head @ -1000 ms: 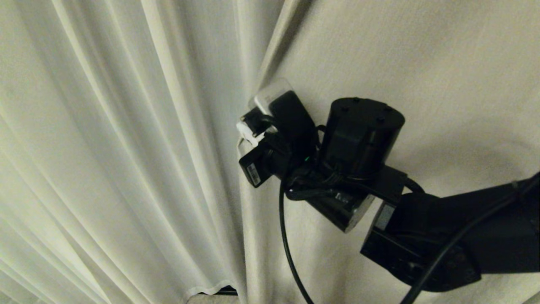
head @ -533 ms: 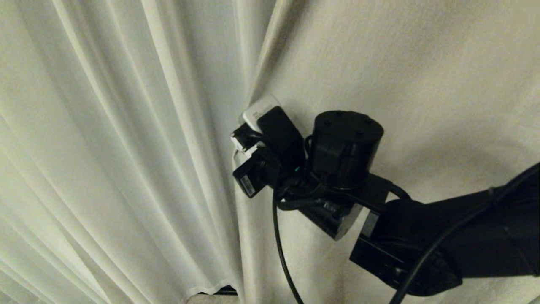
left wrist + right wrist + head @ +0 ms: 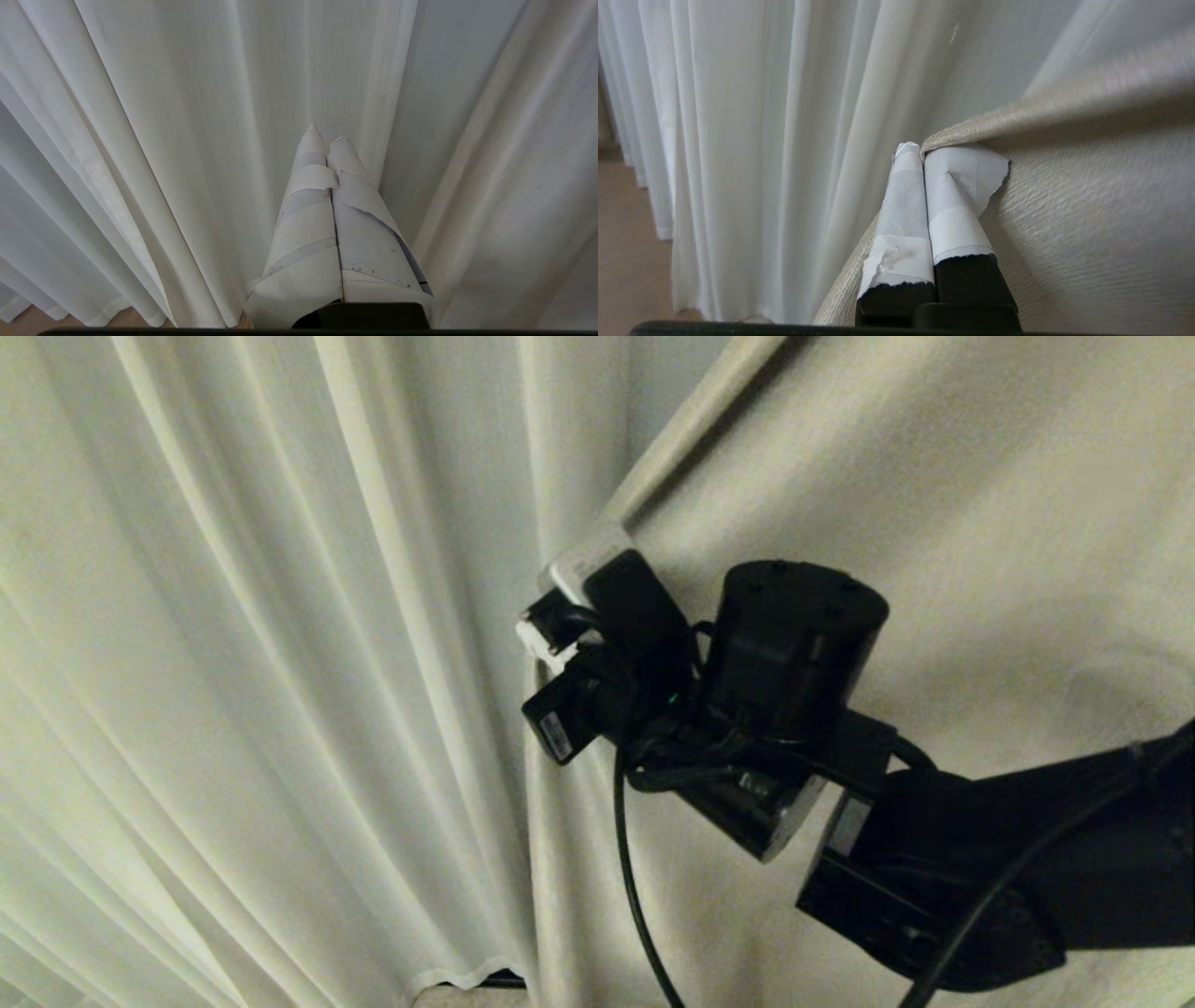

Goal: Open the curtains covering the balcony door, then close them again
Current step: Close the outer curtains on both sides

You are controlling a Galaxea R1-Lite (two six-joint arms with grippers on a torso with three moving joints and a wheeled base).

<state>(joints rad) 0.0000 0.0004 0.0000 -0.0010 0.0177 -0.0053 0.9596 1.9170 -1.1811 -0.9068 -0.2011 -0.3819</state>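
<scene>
The curtains fill every view. A thick woven cream panel hangs on the right, and a thinner sheer white layer falls in vertical folds on the left. My right gripper is shut on the thick panel's edge, and the cloth is pinched between its paper-taped fingertips. My left gripper is shut with nothing in it, pointing at the sheer folds. The balcony door is hidden behind the fabric.
Wooden floor shows under the sheer hem, and again as a strip of floor in the left wrist view. A dark gap shows below the hem where the two layers meet. My right arm's black cable hangs down.
My right gripper dipped slightly down and left, then came back, still holding the thick panel. The panel's edge above it now slants further to the right.
</scene>
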